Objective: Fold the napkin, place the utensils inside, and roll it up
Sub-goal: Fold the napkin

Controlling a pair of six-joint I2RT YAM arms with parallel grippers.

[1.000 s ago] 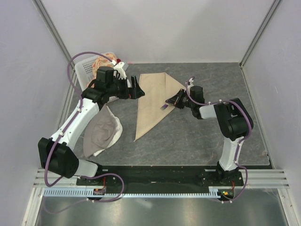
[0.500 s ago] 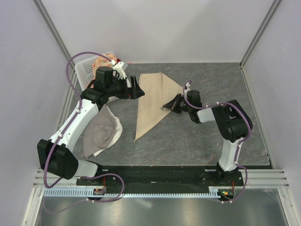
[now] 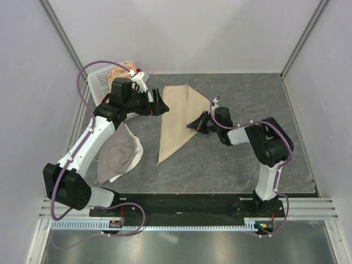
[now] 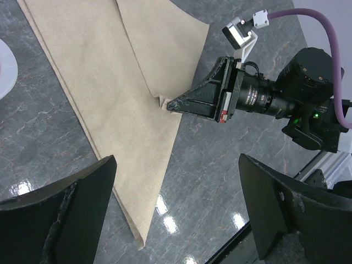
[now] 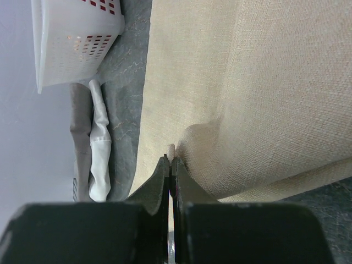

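Observation:
The beige napkin lies folded into a long triangle on the grey table, its point toward the near edge. My right gripper sits low on the napkin's right side, shut on a small pinch of the cloth. The left wrist view shows the same thing: the right gripper raises a little pucker in the napkin. In the right wrist view a fold of napkin bulges beside the closed fingertips. My left gripper hovers open over the napkin's upper left, holding nothing. No utensils show in any view.
A white basket holding an orange floral cloth stands at the back left. A grey-and-white cloth lies crumpled left of the napkin, under the left arm. Both appear in the right wrist view, the basket and the cloth.
My right gripper has slid a little leftward onto the napkin, staying shut and pushing up a fold. The left arm and its open gripper have held still.

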